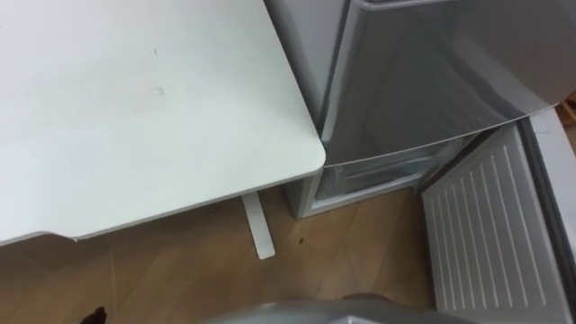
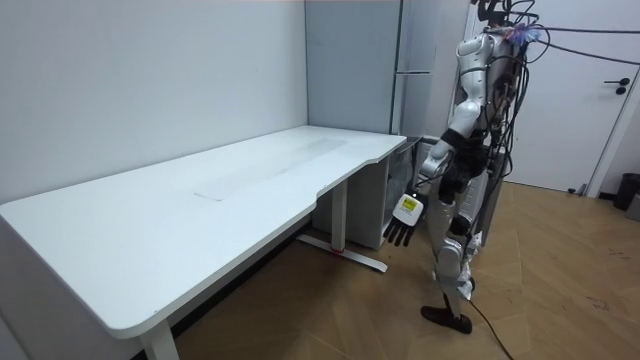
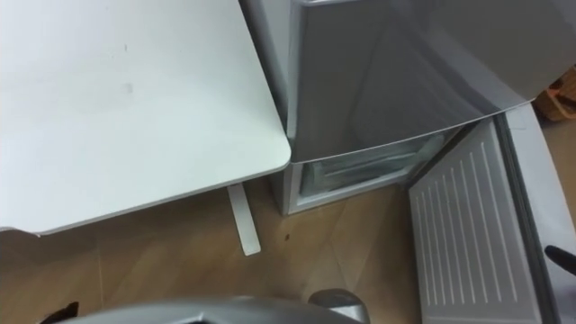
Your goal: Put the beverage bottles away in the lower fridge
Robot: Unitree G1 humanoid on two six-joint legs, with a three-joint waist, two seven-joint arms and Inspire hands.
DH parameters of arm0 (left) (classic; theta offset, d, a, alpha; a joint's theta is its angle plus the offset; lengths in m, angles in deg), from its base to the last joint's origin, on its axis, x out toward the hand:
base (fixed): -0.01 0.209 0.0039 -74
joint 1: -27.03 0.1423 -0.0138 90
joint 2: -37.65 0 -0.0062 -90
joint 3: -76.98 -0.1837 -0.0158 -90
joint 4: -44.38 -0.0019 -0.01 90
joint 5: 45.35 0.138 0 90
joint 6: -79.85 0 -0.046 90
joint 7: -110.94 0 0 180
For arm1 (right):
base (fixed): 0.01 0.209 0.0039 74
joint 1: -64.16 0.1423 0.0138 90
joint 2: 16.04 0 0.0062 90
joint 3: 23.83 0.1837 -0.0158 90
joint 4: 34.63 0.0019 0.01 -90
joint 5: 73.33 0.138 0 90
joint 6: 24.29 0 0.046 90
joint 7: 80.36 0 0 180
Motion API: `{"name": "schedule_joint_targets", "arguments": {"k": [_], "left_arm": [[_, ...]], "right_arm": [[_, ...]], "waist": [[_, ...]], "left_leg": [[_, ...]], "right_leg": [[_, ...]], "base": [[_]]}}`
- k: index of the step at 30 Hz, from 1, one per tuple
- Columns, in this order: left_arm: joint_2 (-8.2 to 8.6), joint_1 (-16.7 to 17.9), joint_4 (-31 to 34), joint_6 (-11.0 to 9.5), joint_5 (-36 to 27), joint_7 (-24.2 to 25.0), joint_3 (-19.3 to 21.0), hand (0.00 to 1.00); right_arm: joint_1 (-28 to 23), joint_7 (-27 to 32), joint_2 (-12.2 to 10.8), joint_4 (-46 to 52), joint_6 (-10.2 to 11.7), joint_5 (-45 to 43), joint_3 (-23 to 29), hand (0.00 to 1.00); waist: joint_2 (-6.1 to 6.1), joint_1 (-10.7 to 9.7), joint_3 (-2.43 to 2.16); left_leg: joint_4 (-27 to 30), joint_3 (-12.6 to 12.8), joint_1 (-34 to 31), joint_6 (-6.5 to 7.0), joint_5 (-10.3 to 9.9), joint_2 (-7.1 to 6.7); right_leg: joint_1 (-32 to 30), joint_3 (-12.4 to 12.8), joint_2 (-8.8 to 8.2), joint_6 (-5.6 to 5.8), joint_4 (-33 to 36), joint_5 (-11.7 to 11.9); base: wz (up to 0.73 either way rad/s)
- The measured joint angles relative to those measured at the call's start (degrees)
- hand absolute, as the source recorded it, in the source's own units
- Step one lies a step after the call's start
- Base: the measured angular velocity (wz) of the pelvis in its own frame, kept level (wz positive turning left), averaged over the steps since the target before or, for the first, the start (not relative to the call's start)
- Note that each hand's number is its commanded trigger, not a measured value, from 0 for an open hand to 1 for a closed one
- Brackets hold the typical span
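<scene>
Lower fridge (image 1: 378,175) stands open a little way beyond our left hand (image 2: 402,222). In the room view that hand hangs low at our side, its dark fingers (image 2: 398,236) loose and pointing at the floor, curled round nothing and touching nothing. We stand just past the far end of the white table (image 1: 135,108), a smooth matte slab with a softly rounded corner. Its flat white foot (image 1: 256,225) lies on the floor under that corner. Just beside the table rises the fridge's upper door (image 1: 432,72), closed, a smooth grey-silver sheet with a dull sheen. Beneath it the open compartment shows a pale, translucent drawer front behind a thin frame. The lower door (image 1: 481,225) is swung wide to our right, and its white inner lining is moulded into long parallel ribs. Wooden floor (image 1: 360,243) in warm brown planks runs between our feet and the open compartment, so hand and fridge are near but apart.
</scene>
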Motion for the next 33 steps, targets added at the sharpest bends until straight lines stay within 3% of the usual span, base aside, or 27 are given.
{"name": "schedule_joint_targets", "arguments": {"k": [7, 11, 13, 17, 21, 23, 26, 29, 33], "left_arm": [[-0.07, -0.35, -0.46, 0.07, 1.32, 1.08, -0.19, 0.00], [-0.14, -2.55, -0.37, 0.35, 2.45, 1.93, -2.61, 0.00], [-0.17, -3.43, -0.38, 0.46, 2.40, 2.50, -4.82, 0.00], [-0.10, -6.91, -0.07, 0.43, 2.36, 3.48, -10.60, 0.00], [0.05, -8.92, -1.74, 0.28, 0.06, 3.81, -17.32, 0.00], [0.38, -9.10, -1.76, 0.07, 0.13, 3.52, -18.09, 0.00], [1.41, -9.34, -1.06, -0.02, -0.15, 3.13, -18.68, 0.00], [1.63, -8.77, -0.89, -0.30, -1.75, 2.96, -19.68, 0.00], [1.60, -8.60, -0.49, -0.46, -5.02, 1.16, -20.42, 0.00]], "right_arm": [[-0.26, -0.83, -1.52, -0.32, 0.00, 0.94, -1.21, 0.00], [-0.77, -2.13, -3.14, 2.30, -0.06, 0.41, -4.75, 0.00], [-1.15, -2.15, -4.73, 8.29, -0.60, -0.01, -8.09, 0.00], [-9.33, -3.91, -9.46, 35.03, -0.53, -4.14, -19.26, 0.00], [-13.38, -9.20, -12.40, 48.27, -1.21, -5.09, -27.14, 0.00], [-13.37, -12.88, -13.80, 51.14, -1.21, -6.53, -30.31, 0.00], [-12.44, -21.32, -13.92, 54.97, -1.19, -6.58, -36.12, 0.00], [-12.08, -23.16, -14.45, 55.37, -2.10, -5.93, -38.40, 0.00], [-11.32, -23.89, -15.28, 56.15, -3.98, -5.50, -40.41, 0.00]], "waist": [[0.23, 0.64, 0.09], [0.57, 1.54, -0.31], [0.85, 1.65, -0.24], [1.60, 2.98, 0.01], [2.37, 3.57, 0.07], [2.50, 3.79, 0.01], [3.36, 5.34, -0.04], [3.94, 6.12, 0.03], [3.57, 6.22, 0.01]], "left_leg": [[-0.03, -0.01, -0.18, -0.05, -0.03, 0.19], [-0.04, 0.11, -0.24, -0.08, -0.05, 0.31], [-0.02, 0.62, -0.26, -0.09, -0.05, 0.35], [-0.10, 1.91, -0.96, -0.41, 0.13, 0.91], [-0.27, 3.91, -1.00, -1.12, 0.06, 2.06], [-0.35, 4.09, -0.96, -1.50, 0.16, 2.51], [-0.24, 4.01, -0.94, -1.83, 0.33, 2.82], [-0.16, 4.14, -0.94, -1.82, 0.36, 2.77], [-0.12, 4.12, -1.00, -1.88, 0.51, 2.71]], "right_leg": [[-0.02, -0.03, 0.25, -0.12, -0.33, 0.09], [-0.28, 0.02, 0.36, -0.21, -0.27, 0.15], [-0.78, 0.34, 0.38, -0.29, 0.14, 0.25], [-2.16, 1.72, 1.22, -0.69, 0.08, 1.14], [-3.26, 3.53, 2.52, -1.44, 0.23, 1.91], [-3.29, 3.47, 3.05, -1.71, 0.16, 2.08], [-3.30, 3.41, 3.39, -1.87, 0.07, 2.16], [-3.43, 3.39, 3.32, -1.94, 0.13, 2.20], [-3.52, 3.34, 3.28, -1.96, 0.21, 2.19]], "base": [[0.00], [-0.03], [-0.18], [-0.19], [-0.30], [-0.07], [0.00], [-0.03], [0.00]]}}
